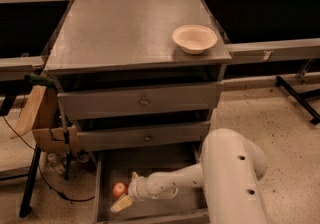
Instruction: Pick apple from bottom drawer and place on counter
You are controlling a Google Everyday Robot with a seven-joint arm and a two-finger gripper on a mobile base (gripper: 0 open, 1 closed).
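In the open bottom drawer, nearest the camera, the gripper sits low, jaws apart on either side of the apple, apparently set to close on it. Beyond, the counter holds a bowl near one corner.

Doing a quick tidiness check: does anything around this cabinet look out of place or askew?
The tilted cardboard box and loose cable on the floor left of the cabinet, and the apple, lying loose on the floor of the open bottom drawer beside the gripper. The bowl sits upright on the counter; nothing looks spilled.
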